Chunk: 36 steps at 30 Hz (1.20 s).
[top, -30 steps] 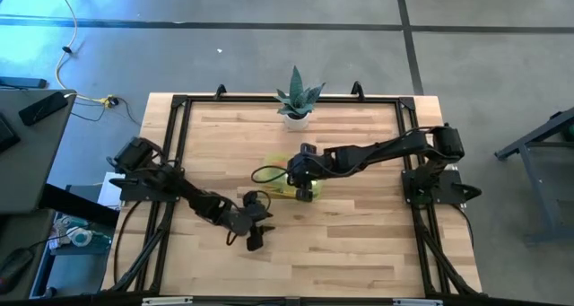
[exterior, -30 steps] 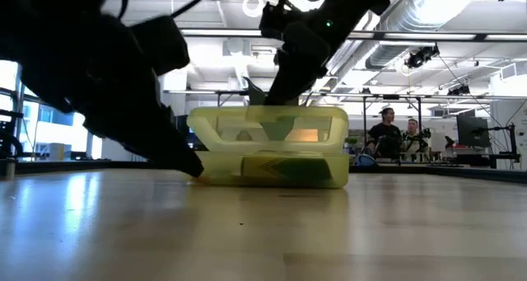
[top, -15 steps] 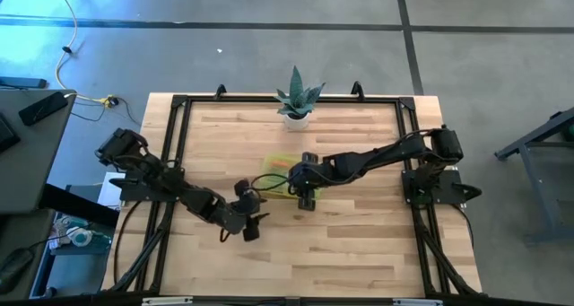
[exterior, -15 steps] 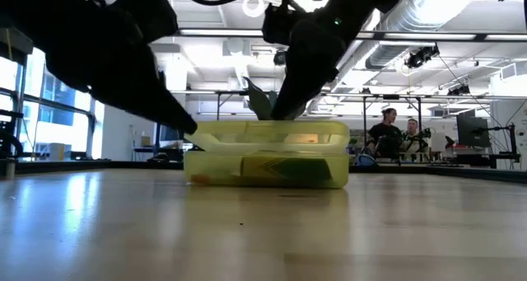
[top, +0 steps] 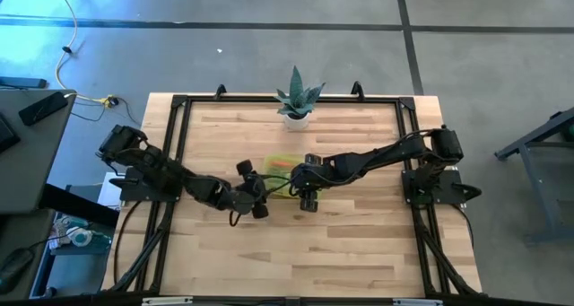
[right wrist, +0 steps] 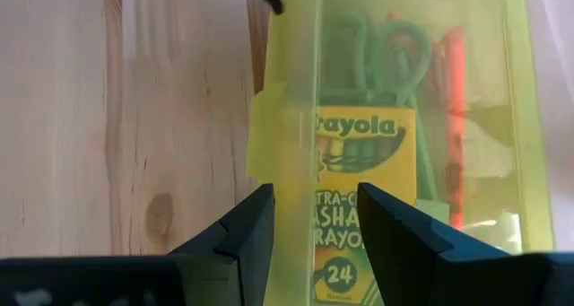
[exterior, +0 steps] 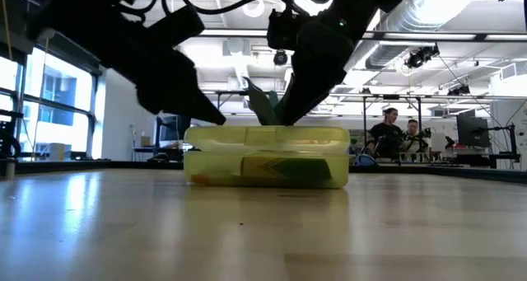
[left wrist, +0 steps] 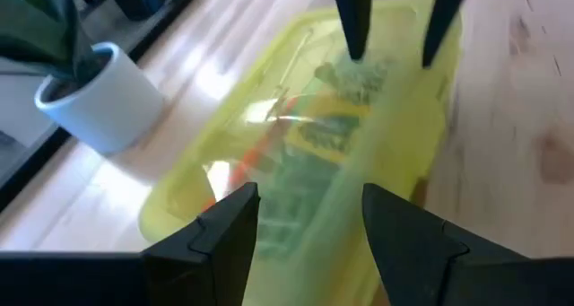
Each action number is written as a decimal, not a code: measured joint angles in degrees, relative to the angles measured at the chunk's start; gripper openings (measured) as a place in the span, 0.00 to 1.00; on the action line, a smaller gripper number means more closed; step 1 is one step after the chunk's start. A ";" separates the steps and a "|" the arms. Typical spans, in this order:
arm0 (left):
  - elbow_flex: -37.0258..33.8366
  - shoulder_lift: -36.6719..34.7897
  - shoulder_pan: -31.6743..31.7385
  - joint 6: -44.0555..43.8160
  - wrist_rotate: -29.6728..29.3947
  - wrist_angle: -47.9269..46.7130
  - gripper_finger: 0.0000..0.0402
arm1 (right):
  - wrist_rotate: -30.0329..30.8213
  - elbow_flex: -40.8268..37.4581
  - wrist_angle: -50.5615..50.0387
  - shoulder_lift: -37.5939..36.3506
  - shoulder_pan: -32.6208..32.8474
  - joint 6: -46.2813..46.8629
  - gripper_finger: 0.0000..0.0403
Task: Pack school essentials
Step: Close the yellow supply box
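A translucent yellow-green case lies flat on the table with its lid down. Through the lid I see the Crayola crayon box, green-handled scissors and an orange-red pen; the other items are not visible. My right gripper is open above the case's near long edge. My left gripper is open at the case's left end, facing it; in the low view its fingertip stands at the lid's left corner. My right gripper comes from above, pointing down, with its two open fingertips on top of the shut lid near the near long edge. The case sits flat on the table. My left gripper is at the lid's left corner; whether it touches, I cannot tell.
A spiky green plant in a white pot stands at the far edge behind the case. Bare wood lies toward the near edge. People stand far off in the room beyond the table.
The case's lid, partly open a second ago, has folded down toward the near edge and now lies shut on the base. My right gripper went with it, slightly toward the near edge. My left gripper rose from the table and moved toward the far edge, up to the case's left end.
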 joint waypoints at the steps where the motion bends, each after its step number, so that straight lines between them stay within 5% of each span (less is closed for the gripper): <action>1: 0.00 0.00 0.63 0.90 0.15 0.88 0.47 | 0.00 0.00 -0.28 0.00 0.00 0.04 0.38; 13: 0.00 0.00 7.38 -2.64 10.28 0.48 0.47 | 0.07 0.00 -3.44 0.00 -0.07 1.59 0.38; 36: 0.07 -0.02 7.76 -15.84 18.21 -3.10 0.47 | 3.58 0.00 -10.01 -0.02 -1.59 2.45 0.38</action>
